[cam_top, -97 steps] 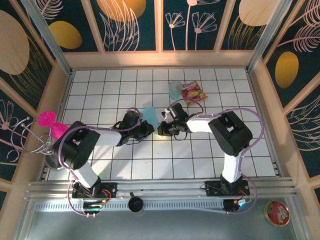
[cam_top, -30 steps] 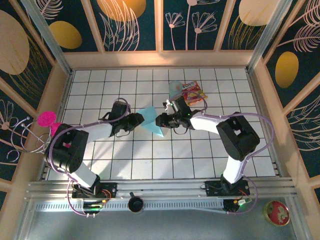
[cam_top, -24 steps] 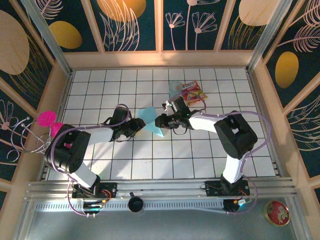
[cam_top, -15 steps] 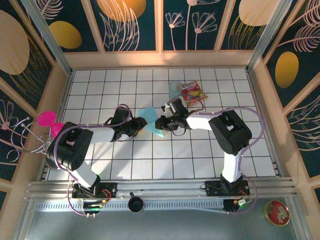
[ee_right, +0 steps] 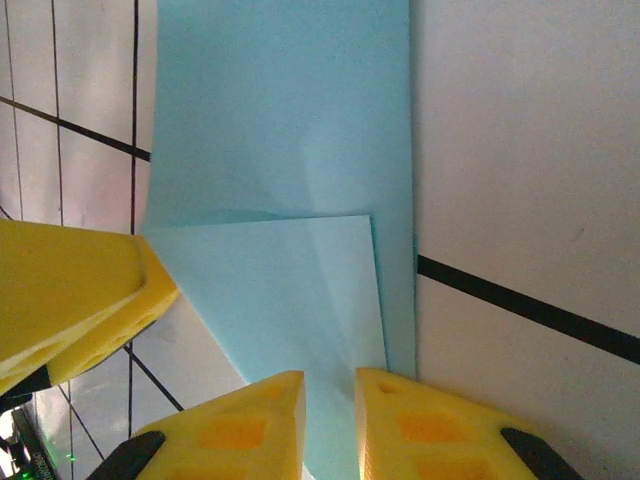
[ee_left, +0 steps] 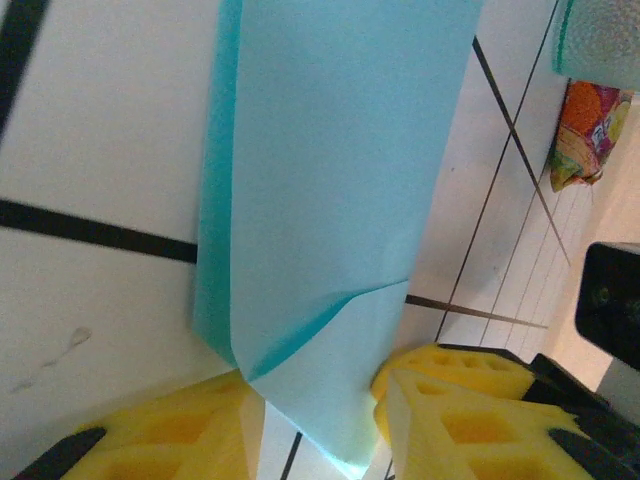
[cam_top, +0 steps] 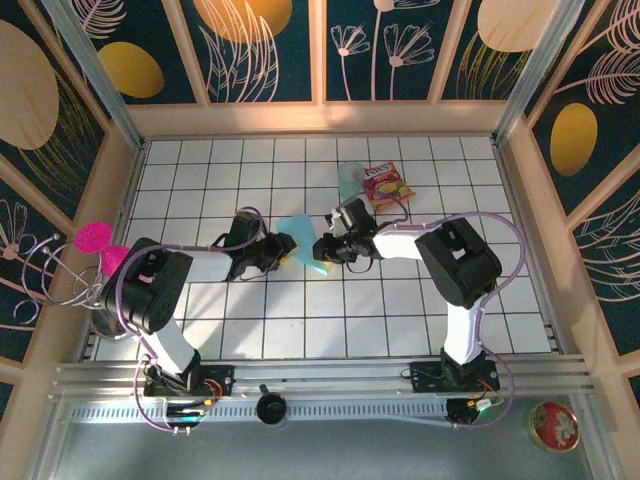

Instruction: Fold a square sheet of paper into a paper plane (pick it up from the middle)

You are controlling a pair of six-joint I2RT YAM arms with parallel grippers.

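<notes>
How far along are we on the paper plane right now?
Early stage. Done: the sheet of paper carries a first fold, a flap creased over it. In hand: the right end effector straddles one end; the left end effector straddles the other, fingers apart. To do: the pointed nose, centre ridge and wings; no dart shape yet.

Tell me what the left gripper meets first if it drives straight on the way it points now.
The left gripper meets the square sheet of paper first; it already lies between the fingers. Just beyond, the right gripper faces it, seemingly head-on, though depth is unclear.
</notes>
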